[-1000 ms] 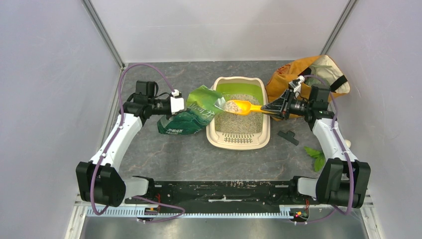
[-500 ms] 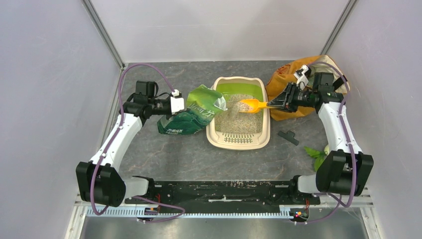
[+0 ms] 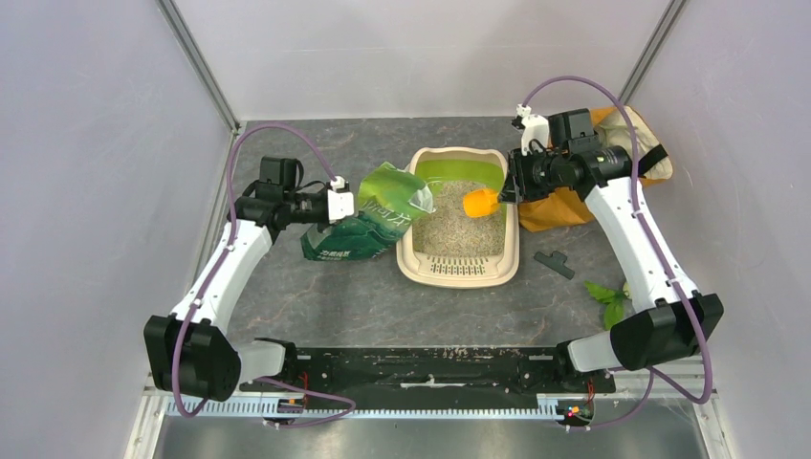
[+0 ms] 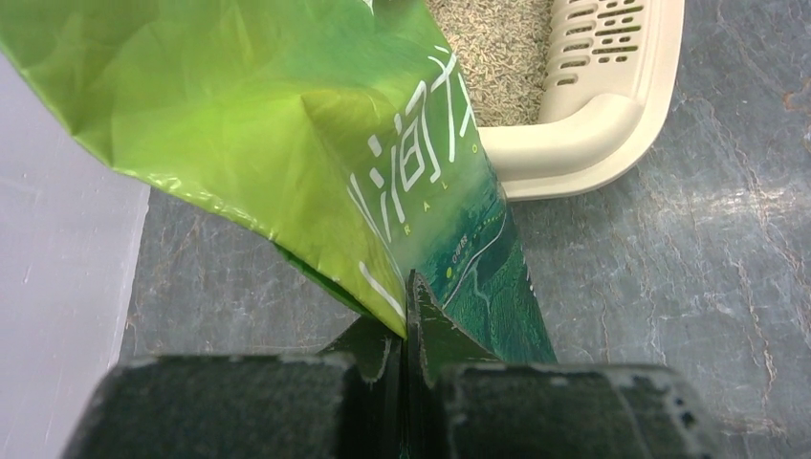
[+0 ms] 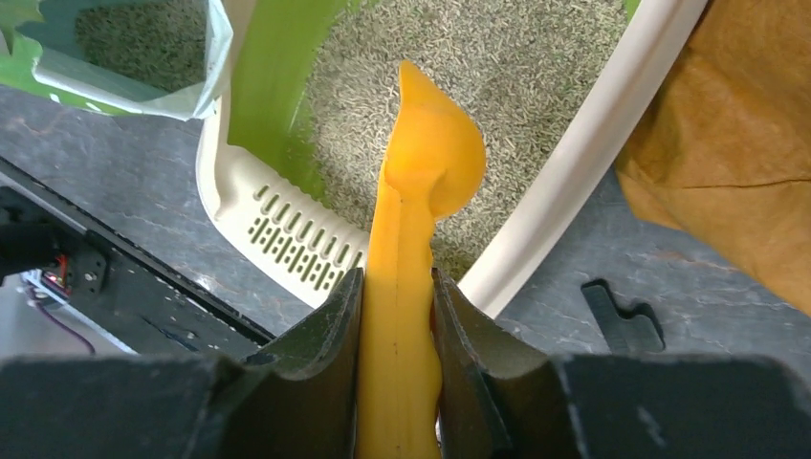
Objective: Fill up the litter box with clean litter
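The litter box [image 3: 417, 256], beige rim and lime-green inside, stands mid-table with its slotted grate [image 3: 459, 270] at the near end. Pale clean litter [image 3: 448, 228] covers its floor and also shows in the right wrist view [image 5: 521, 76]. My left gripper [image 3: 346, 204] is shut on the edge of the green printed bag [image 3: 373, 218], held tilted with its mouth at the box's left rim; the pinch shows in the left wrist view [image 4: 409, 316]. My right gripper [image 3: 507, 188] is shut on the handle of an orange scoop [image 3: 478, 203], whose bowl [image 5: 430, 153] hangs tipped over the litter near the right rim [image 5: 574, 172].
An orange fabric bag [image 3: 574, 196] lies right of the box, under my right arm. A black clip [image 3: 555, 263] and green leaves [image 3: 604, 301] lie on the table at the right. Grey walls close in left, right and back.
My right gripper has turned over the box, tipping the scoop; its litter is gone. The left arm has not moved.
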`<control>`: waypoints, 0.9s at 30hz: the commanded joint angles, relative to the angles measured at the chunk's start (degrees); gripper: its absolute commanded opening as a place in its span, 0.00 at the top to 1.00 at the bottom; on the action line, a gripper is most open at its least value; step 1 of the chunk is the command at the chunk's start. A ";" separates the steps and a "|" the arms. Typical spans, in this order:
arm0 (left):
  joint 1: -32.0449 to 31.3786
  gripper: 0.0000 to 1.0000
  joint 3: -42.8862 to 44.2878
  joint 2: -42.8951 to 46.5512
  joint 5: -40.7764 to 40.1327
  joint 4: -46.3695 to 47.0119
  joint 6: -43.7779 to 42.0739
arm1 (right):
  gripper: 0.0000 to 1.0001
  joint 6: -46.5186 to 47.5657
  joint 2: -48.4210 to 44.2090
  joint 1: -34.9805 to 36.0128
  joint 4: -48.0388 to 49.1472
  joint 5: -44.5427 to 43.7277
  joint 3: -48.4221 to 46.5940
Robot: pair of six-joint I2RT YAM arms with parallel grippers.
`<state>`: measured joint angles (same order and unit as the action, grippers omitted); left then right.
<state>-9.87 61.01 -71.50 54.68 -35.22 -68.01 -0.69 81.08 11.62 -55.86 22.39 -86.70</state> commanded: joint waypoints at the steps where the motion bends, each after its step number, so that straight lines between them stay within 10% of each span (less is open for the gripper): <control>1: -0.34 0.98 1.21 1.46 0.85 -1.10 -3.95 | 1.00 5.43 -2.58 0.69 -2.73 -3.12 -4.37; 14: -0.41 0.98 1.26 2.62 1.18 -2.83 -8.06 | 1.00 -8.30 3.01 1.30 -2.91 22.54 -16.20; 27: -0.41 0.98 -2.65 6.63 -0.34 -5.25 -12.65 | 1.00 -9.34 12.33 11.78 1.25 12.84 -15.18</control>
<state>-9.89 59.37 -67.37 53.52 -40.97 -75.96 -8.40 90.70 19.42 -59.09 38.87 -99.24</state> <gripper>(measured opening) 0.033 0.345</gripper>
